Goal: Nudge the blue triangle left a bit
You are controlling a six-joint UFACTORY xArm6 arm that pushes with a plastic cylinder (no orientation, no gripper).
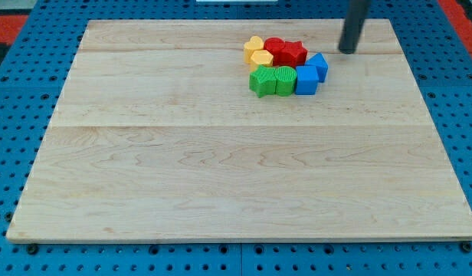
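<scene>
The blue triangle (319, 66) lies on the wooden board (221, 161) at the right end of a tight cluster near the view's top. It touches a blue cube (306, 80) at its lower left. My tip (347, 50) rests on the board just up and to the right of the blue triangle, a short gap apart. The rod rises out of the view's top.
The cluster also holds a red star (295, 53), a red round block (275, 47), two yellow blocks (257, 53), a green star-like block (261, 81) and a green ribbed block (285, 80). Blue pegboard surrounds the board.
</scene>
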